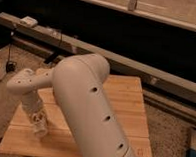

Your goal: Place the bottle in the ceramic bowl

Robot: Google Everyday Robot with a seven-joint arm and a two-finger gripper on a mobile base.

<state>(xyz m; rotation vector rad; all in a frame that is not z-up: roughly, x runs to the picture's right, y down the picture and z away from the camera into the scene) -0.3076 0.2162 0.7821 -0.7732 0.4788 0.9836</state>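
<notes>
My gripper hangs low over the front left part of the wooden table, pointing down at the end of the pale forearm. Something pale and whitish shows at the gripper, and I cannot tell whether it is the bottle or part of the gripper. The ceramic bowl is out of view; it may be hidden behind my big arm link, which covers the middle of the table.
The table is a light wooden slab standing on a speckled floor. A long grey rail runs diagonally behind it, with a small white box on it. A blue object sits at the right edge.
</notes>
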